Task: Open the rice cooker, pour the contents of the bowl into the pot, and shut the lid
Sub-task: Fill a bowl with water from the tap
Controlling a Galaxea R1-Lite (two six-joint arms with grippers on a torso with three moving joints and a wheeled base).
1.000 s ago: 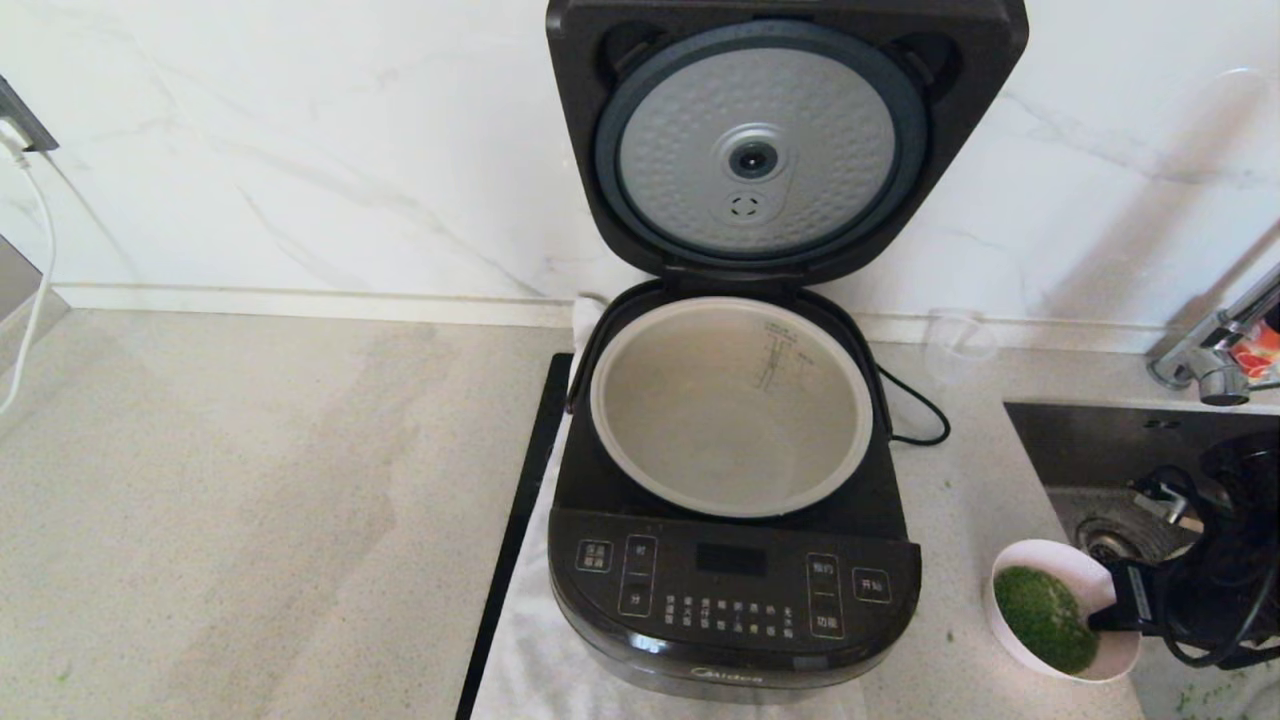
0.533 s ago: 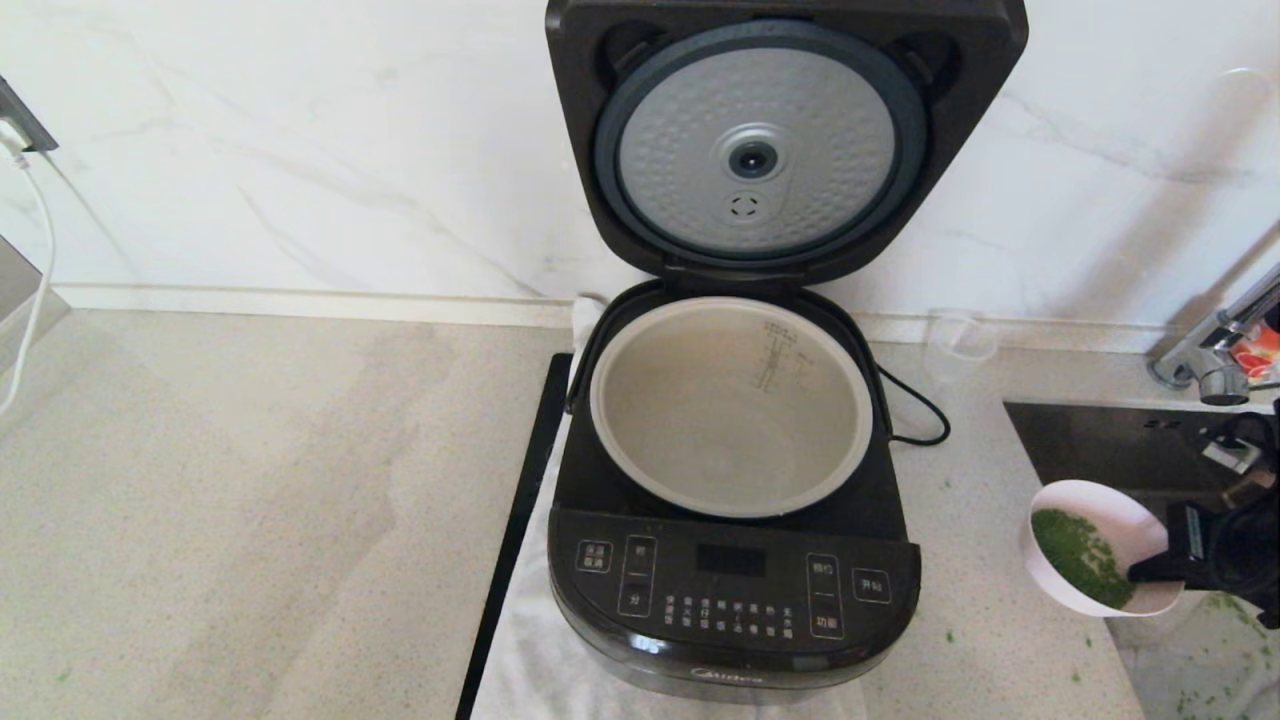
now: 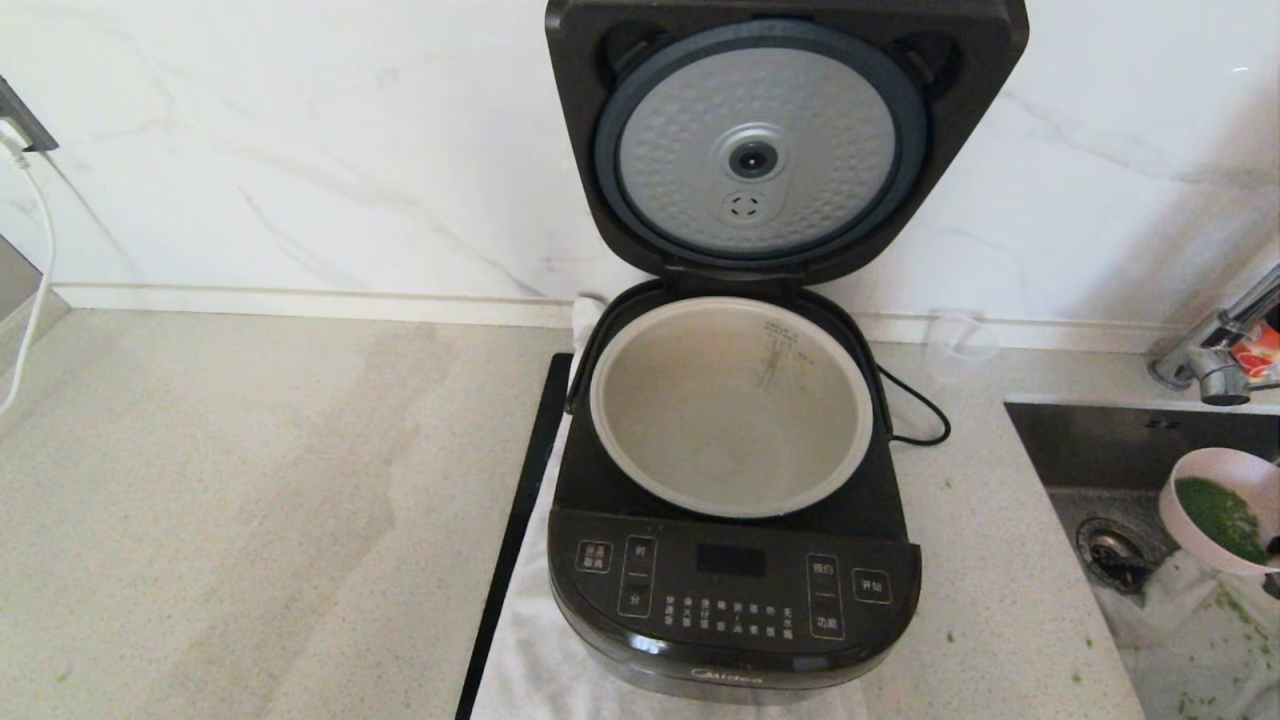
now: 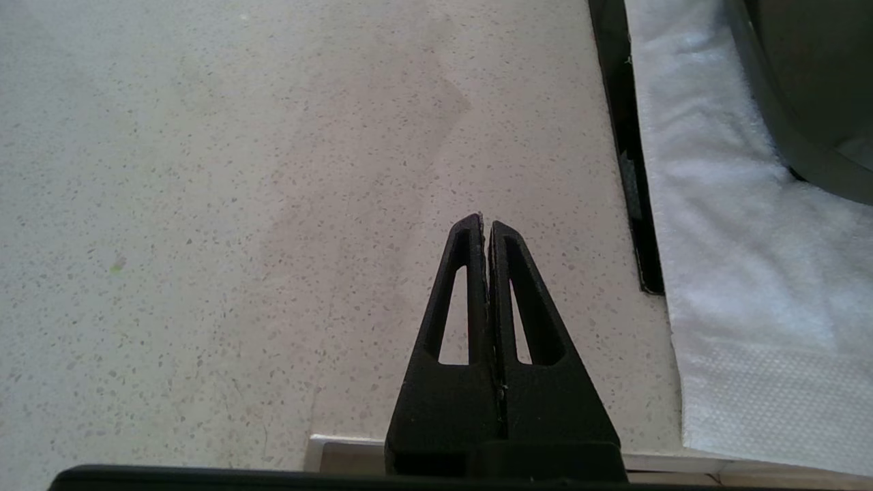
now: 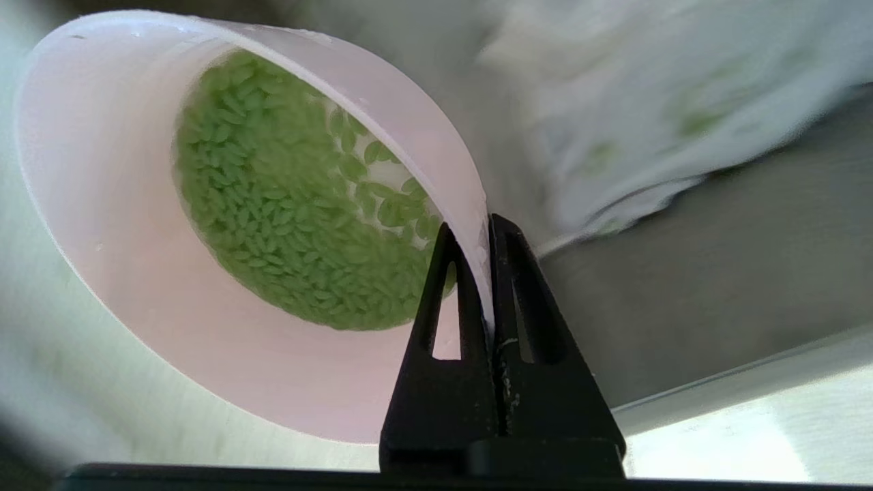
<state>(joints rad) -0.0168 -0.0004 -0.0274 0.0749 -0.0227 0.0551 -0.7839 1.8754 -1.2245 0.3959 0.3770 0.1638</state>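
1. Right wrist view shows the right pincer (image 5: 485,228) clamped thin on the rim of the bowl (image 5: 225,225), one finger inside the wall and one outside, with the contents of the bowl (image 5: 286,225) heaped against the lower side.
2. Handling, as I judge it: the bowl looks light, stiff and smooth-walled, so a rim pinch may let it swivel. The green bits are loose and will slide out at a modest tilt.
3. Head view puts the bowl (image 3: 1225,520) at the far right, lifted over the sink (image 3: 1120,450), well apart from the pot (image 3: 640,440), which stands bare under the raised lid (image 3: 780,140) of the rice cooker (image 3: 735,600).
4. Against a second ago, the bowl has risen off the surface (image 3: 250,500) and swung right and back, away from the cooker.
5. Left pincer (image 4: 485,228) hangs closed and empty over the surface, beside the white cloth (image 4: 736,259).
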